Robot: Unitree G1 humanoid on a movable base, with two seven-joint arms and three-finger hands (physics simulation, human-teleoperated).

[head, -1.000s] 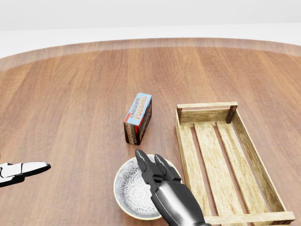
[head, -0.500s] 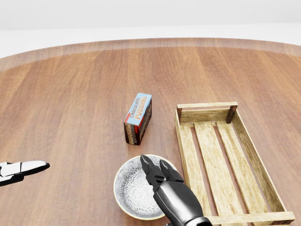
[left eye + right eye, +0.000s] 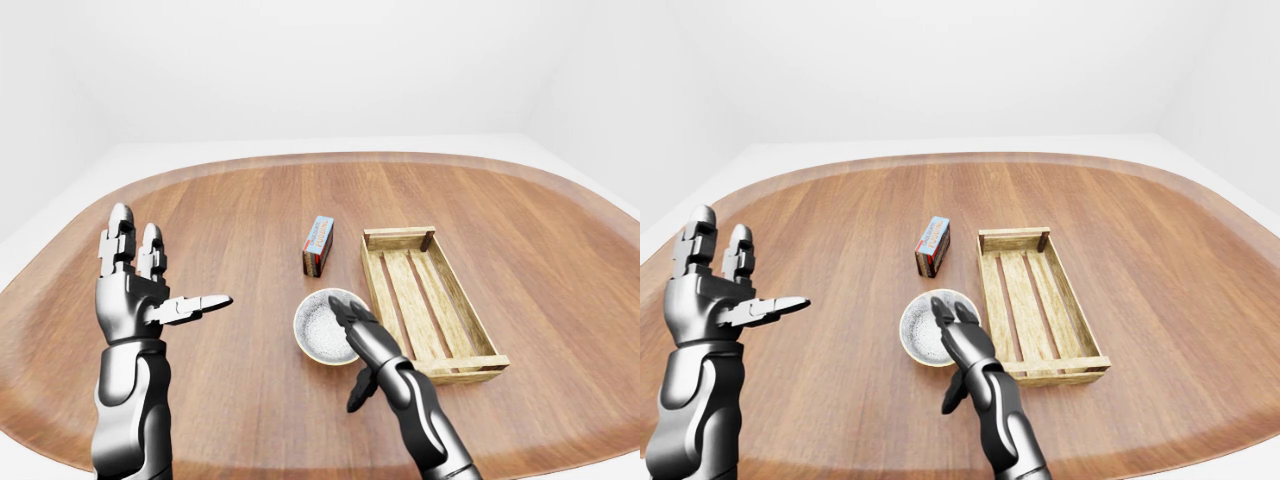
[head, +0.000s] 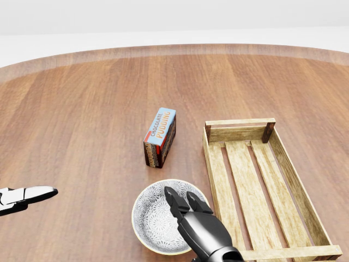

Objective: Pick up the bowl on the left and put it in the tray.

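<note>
A white bowl (image 4: 154, 219) with a grey speckled inside sits on the wooden table, low in the head view and just left of the wooden slatted tray (image 4: 240, 123). My right hand (image 4: 180, 195) reaches in from the bottom edge. Its dark fingers lie stretched over the bowl's right part, and in the left-eye view the thumb hangs apart below the rim, so the hand is open. My left hand (image 3: 165, 275) is raised at the left with fingers spread, open and holding nothing, well away from the bowl.
A chocolate pudding box (image 4: 161, 136) stands on its long edge just above the bowl. The round table (image 3: 230, 200) spreads wide on every side, with white floor beyond its rim.
My right hand has drawn back toward the bottom of the head view, so its fingertips cover less of the bowl. Bowl, box, tray and left hand have stayed put.
</note>
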